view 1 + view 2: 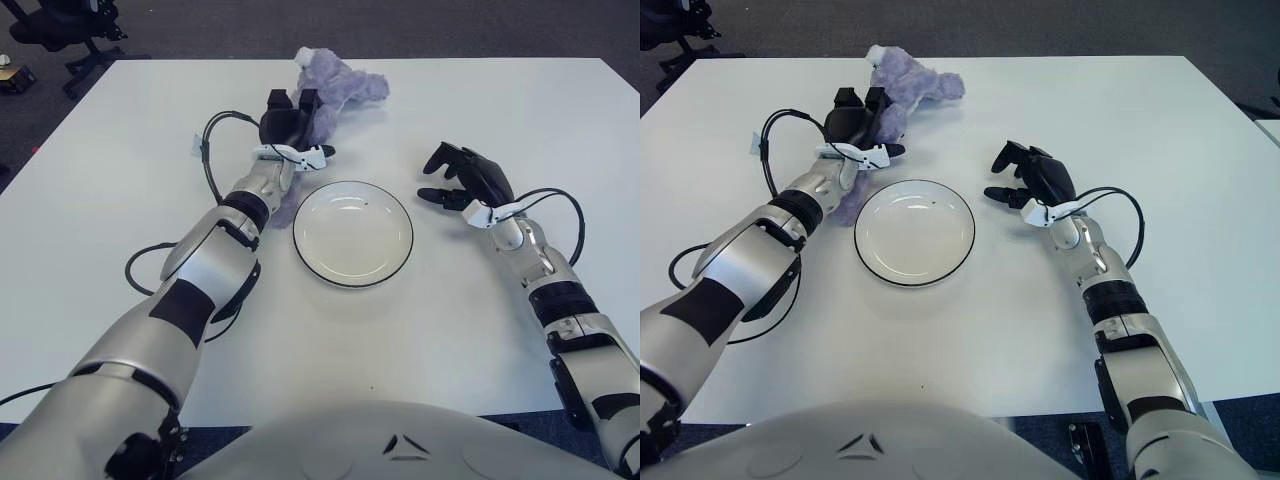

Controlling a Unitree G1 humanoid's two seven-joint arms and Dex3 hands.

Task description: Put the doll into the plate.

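I look down at a white table (pixel 120 200) from my head camera, with both of my silver arms reaching forward across it. Near the middle of the table sits a round white plate (pixel 352 233) with a thin dark rim, and nothing lies in it. The doll (pixel 335 85), a soft lilac plush toy, lies on the table beyond the plate and to its left, toward the far edge, well outside the rim. My left hand (pixel 287 120) is at the near end of the doll, its dark fingers (pixel 848 98) pointing up and pressed against the plush body; a fold of the lilac fabric also shows beside my left wrist, just left of the plate. I cannot tell whether these fingers truly close on the toy or only lie against it. My right hand (pixel 465 176) shows to the right of the plate, apart from it, its black fingers loosely curled and spread with nothing between them. Black cables (pixel 215 150) loop out from both wrists over the tabletop. At the far left corner, beyond the table, part of a black office chair (pixel 60 25) stands on the dark floor.
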